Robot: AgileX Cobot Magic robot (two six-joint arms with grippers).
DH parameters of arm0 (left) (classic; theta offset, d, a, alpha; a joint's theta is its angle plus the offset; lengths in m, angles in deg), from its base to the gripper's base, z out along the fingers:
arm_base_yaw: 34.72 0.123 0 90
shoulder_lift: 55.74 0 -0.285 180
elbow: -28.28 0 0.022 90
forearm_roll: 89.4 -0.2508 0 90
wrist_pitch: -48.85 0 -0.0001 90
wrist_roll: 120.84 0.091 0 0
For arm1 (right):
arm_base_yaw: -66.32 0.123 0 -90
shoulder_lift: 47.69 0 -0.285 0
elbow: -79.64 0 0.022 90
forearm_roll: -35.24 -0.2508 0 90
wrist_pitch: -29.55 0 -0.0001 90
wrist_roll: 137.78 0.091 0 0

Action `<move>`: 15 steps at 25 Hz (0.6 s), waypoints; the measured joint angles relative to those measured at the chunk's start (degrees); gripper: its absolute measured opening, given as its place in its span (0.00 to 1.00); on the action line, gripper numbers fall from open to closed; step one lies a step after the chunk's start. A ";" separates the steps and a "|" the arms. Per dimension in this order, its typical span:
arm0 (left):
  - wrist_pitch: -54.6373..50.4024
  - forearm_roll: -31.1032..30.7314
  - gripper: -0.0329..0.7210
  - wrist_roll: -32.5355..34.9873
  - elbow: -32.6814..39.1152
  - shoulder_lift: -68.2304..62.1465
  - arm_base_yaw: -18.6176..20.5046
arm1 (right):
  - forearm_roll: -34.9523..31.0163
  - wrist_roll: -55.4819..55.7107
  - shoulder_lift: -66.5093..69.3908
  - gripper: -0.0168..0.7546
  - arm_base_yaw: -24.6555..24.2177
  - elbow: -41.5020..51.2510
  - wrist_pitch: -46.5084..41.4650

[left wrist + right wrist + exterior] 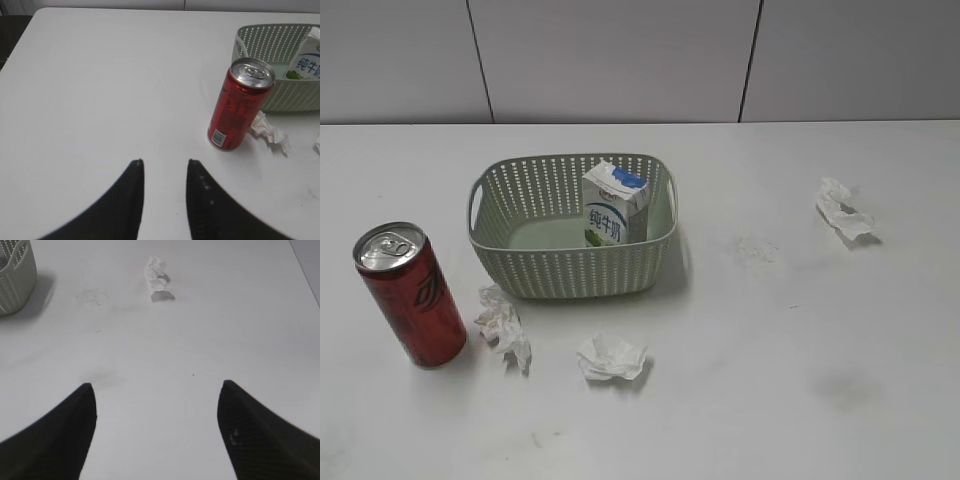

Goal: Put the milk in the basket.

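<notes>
- Milk point(616, 207) stands inside the basket point(570, 270), toward its right end, tilted slightly, blue top patch up; its top rises above the rim.
- Basket sits on the white table point(800, 350), well apart from both grippers; neither arm shows in the exterior view.
- Left gripper point(165, 162): jaws parted by a narrow gap, nothing between them, only bare table beneath. Fingertips clear of every object.
- Ahead and to the right of the left jaws: red can point(239, 105), upright, near but not touching. Beyond the can, further right, the basket corner point(260, 40) with the milk point(306, 62) visible over the rim.
- A crumpled tissue point(270, 131) lies just beside the can's base, on the side away from the left jaws.
- Right gripper point(156, 385): jaws spread wide, holding nothing; table surface shows between them.
- Far ahead of the right jaws, slightly left of centre: another tissue wad point(157, 277), well apart. Basket edge point(15, 280) far ahead-left.
- Exterior view: two more wads, one point(504, 327) by the can point(410, 295), one point(612, 357) in front of the basket.
</notes>
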 joint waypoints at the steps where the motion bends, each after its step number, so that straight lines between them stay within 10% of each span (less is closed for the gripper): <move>1: 0.00 0.00 0.35 0.00 0.00 0.00 0.00 | 0.00 -0.31 -0.15 0.80 0.00 0.21 0.27; 15: 0.00 0.00 0.35 0.00 0.00 0.00 0.00 | -0.20 -0.31 -0.22 0.79 0.00 0.35 1.11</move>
